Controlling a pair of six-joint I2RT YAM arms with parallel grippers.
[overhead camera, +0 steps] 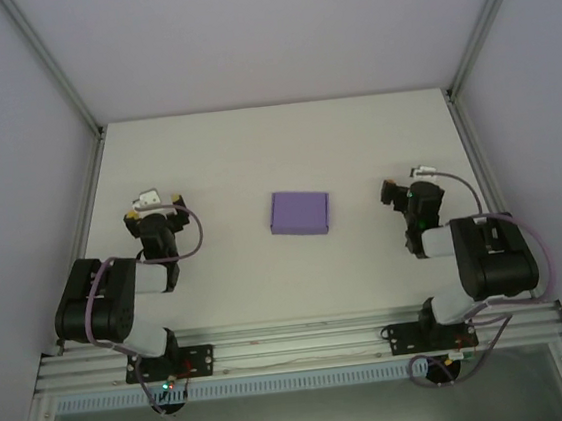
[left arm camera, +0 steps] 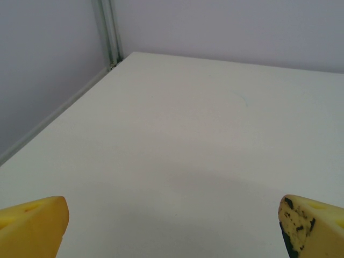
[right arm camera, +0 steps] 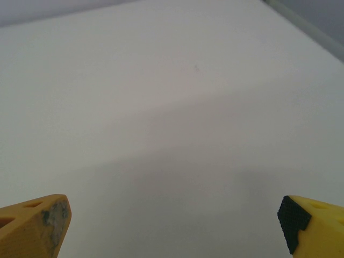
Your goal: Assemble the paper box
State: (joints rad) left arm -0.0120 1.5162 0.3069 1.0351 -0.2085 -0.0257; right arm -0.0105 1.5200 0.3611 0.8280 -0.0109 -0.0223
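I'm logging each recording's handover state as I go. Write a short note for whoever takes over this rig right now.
Left gripper: open, jaws wide apart, holding nothing, over the bare white table on the left side.
Right gripper: open and empty, on the right side.
The purple thin-card paper box lies mid-table between the arms, apart from both. It appears as a small, shallow, closed-looking rectangle.
Done: folding appears complete.
Left: probably only a check, since the tabs are too small to tell whether they are tucked.
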